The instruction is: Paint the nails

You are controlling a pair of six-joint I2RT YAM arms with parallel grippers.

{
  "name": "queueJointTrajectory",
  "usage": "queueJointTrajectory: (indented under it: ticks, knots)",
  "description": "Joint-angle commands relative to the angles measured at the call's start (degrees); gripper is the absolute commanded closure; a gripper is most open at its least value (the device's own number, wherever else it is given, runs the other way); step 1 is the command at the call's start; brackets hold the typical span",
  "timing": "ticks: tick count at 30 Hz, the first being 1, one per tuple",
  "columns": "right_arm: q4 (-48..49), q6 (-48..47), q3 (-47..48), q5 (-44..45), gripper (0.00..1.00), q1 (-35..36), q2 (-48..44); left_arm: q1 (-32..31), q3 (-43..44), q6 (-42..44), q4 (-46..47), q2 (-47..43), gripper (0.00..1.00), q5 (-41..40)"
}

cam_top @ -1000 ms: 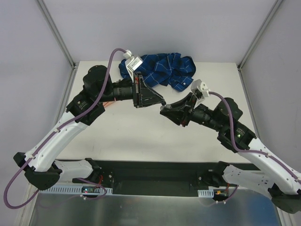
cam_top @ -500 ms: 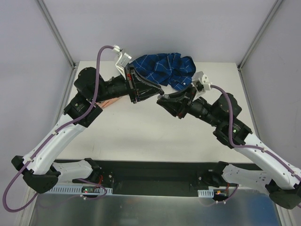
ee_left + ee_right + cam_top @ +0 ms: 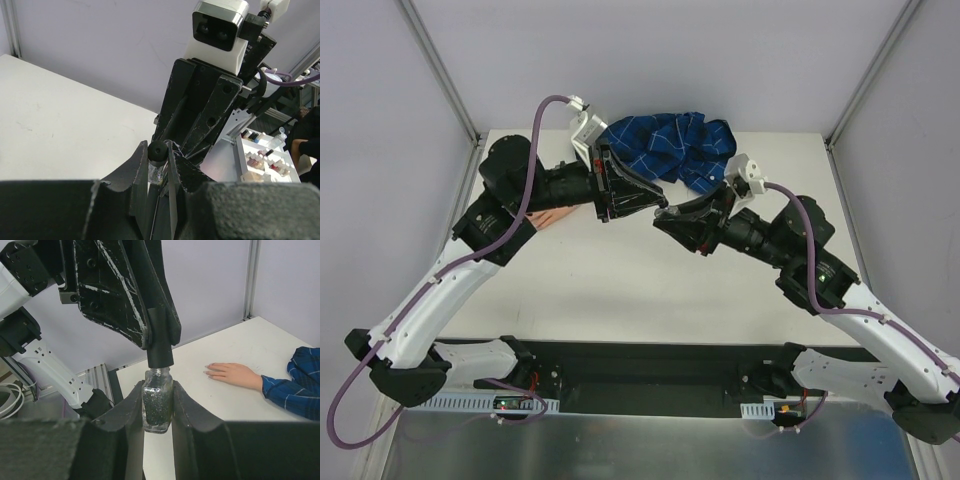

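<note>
Well apart, nails [image 3: 209,371], right end effector [image 3: 157,395]

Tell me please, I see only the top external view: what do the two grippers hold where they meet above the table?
Observer: The right gripper is shut on a small glass bottle of dark glittery polish, held upright.
Operator: And the left one?
Observer: The left gripper is shut on the black cap, which sits on the neck of the bottle.
Operator: In my view the arm covers most of the dummy hand. How does it lie?
Observer: The dummy hand lies flat on the table, palm down, with its blue checked sleeve behind the wrist. No gripper touches it.
</note>
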Motion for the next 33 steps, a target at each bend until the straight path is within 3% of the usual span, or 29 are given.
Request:
queueJointTrajectory:
  ticks: [1,6,9,14,20,22,25,27,33]
  knots:
    - [10.49,-1.61,5.36,-0.94,1.00,0.19,0.07,-1.85,0.87,0.72,-13.23,2.49,0.94,8.07]
    - [8.55,-2.13,4.31,-1.65,1.00,0.19,-0.28,-0.28,4.48,-0.94,-14.47,2.49,0.84,6.14]
    - [8.20,-2.48,3.96,-1.12,1.00,0.28,-0.63,0.25,5.80,-1.38,-14.99,2.14,0.71,5.96]
    - [6.53,-3.36,3.78,0.11,1.00,0.28,-1.42,2.45,5.97,-1.91,-15.52,-0.14,0.35,4.64]
    - [4.42,-3.89,2.81,1.25,1.00,0.28,-1.77,3.51,6.32,-1.64,-15.79,-5.15,0.19,1.49]
    - [3.63,-4.59,2.90,2.83,1.00,0.45,-1.68,3.51,6.85,-3.22,-15.79,-5.24,0.01,-1.06]
    - [1.87,-6.79,4.30,9.59,1.00,1.86,-0.81,3.42,7.29,-9.72,-15.79,-5.33,0.01,-12.99]
    - [1.34,-9.32,5.53,15.21,1.00,3.87,0.24,3.33,7.91,-13.24,-15.79,-4.80,0.07,-20.62]
    - [1.16,-16.36,8.61,27.87,1.00,10.12,3.50,1.58,10.10,-14.22,-15.79,-3.40,0.13,-31.65]
